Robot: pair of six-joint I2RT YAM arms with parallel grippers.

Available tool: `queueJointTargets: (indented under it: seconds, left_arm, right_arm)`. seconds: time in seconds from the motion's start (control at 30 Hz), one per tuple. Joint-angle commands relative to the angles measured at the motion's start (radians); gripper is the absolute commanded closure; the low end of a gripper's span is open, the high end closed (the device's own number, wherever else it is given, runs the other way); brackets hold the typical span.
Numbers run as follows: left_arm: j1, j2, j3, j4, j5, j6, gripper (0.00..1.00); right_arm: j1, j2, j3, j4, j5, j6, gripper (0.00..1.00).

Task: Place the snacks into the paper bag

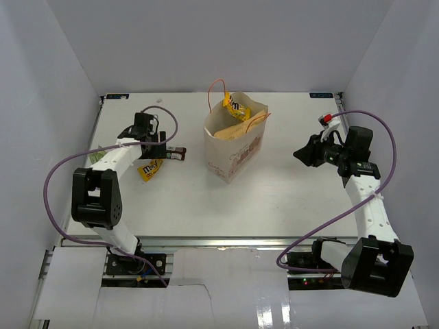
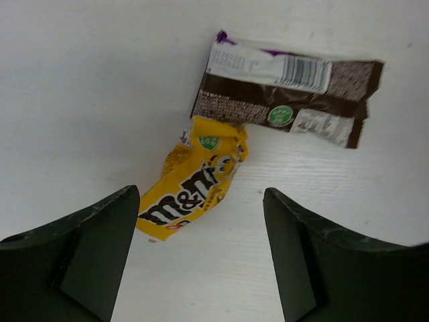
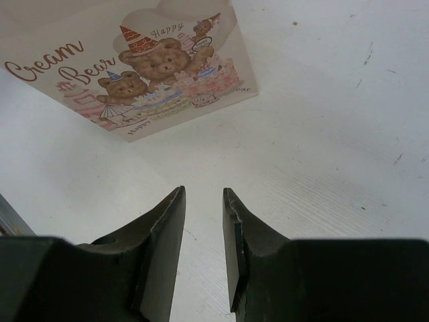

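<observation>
White tabletop point(image 1: 274, 205), bag point(image 1: 236, 154) near its middle. Left gripper point(image 2: 200, 194) wide over packet point(image 2: 191, 188) and bar point(image 2: 288, 90); right gripper point(image 3: 204, 194) narrow, empty.

Bright, even light — soft shadows; wrist views sharp

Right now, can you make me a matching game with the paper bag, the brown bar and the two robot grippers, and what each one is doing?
Things:
1. paper bag
2. brown bar
3. left gripper
4. right gripper

States:
A. jaws nearly together, nothing held
B. stands upright on the table
C. jaws wide apart over the yellow packet
D. lies flat, touching the yellow packet

Pairs: 1-B, 2-D, 3-C, 4-A
</observation>
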Motion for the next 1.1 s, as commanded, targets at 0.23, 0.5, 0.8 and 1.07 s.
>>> queueJointTargets:
  seconds: [0.23,0.5,0.8,1.07]
  left_arm:
    - [0.001,0.042,-0.071,0.063,0.059,0.251,0.20]
    - [0.002,0.099,-0.060,0.070,0.084,0.253,0.31]
    - [0.007,0.015,-0.080,0.069,0.067,0.153,0.87]
    - [0.001,-0.366,-0.054,0.110,0.406,-0.175,0.85]
  right_arm:
    - [-0.016,0.002,0.027,0.004,0.003,-0.019,0.65]
    - [-0.025,-0.006,0.022,-0.001,-0.002,-0.014,0.65]
    - [-0.031,-0.010,0.024,-0.004,-0.003,-0.013,0.65]
    - [-0.040,-0.010,0.030,-0.007,-0.008,-0.013,0.65]
